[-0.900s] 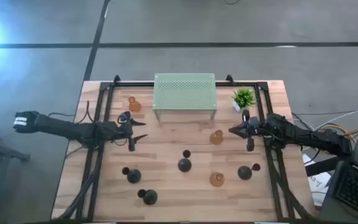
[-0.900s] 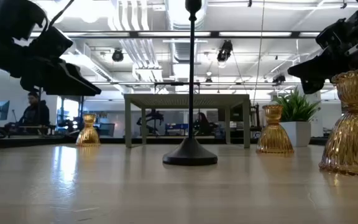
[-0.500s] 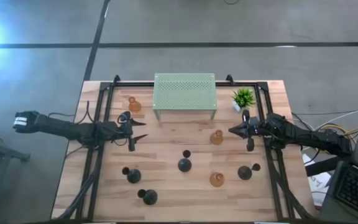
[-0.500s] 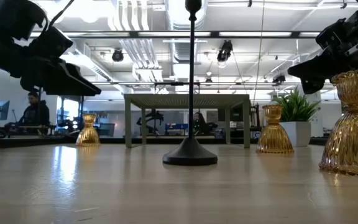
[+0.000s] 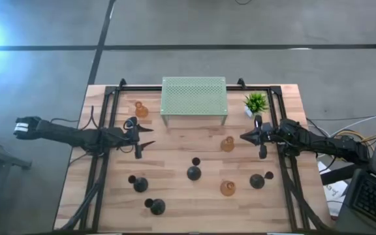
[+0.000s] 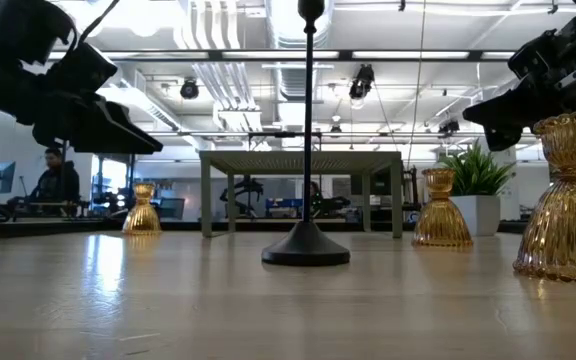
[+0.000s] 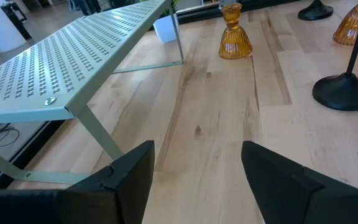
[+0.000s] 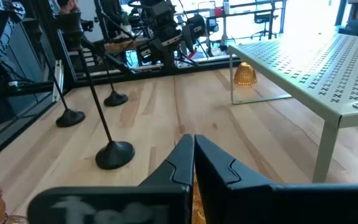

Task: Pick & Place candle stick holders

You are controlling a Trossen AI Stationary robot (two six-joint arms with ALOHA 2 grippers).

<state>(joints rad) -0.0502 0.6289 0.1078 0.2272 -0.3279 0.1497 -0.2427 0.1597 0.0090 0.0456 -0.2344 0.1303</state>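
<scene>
Three amber glass candle stick holders stand on their bases: far left [image 5: 141, 109], right of centre [image 5: 227, 144] and near right [image 5: 228, 188]. Several black ones stand on domed bases at the centre [image 5: 194, 172], near left [image 5: 140, 184], [image 5: 155, 207] and right [image 5: 258, 181]. My left gripper [image 5: 147, 146] hovers open over bare wood at the left, its fingers [image 7: 129, 180] wide apart. My right gripper [image 5: 243, 137] hovers shut at the right, its tip close to the right-of-centre amber holder, apart from it in the high view.
A green perforated metal shelf [image 5: 194, 98] stands on thin legs at the far middle. A small potted plant [image 5: 256, 103] sits to its right. Black frame rails [image 5: 103, 150] run along both table sides. Bare wood lies between the shelf and the holders.
</scene>
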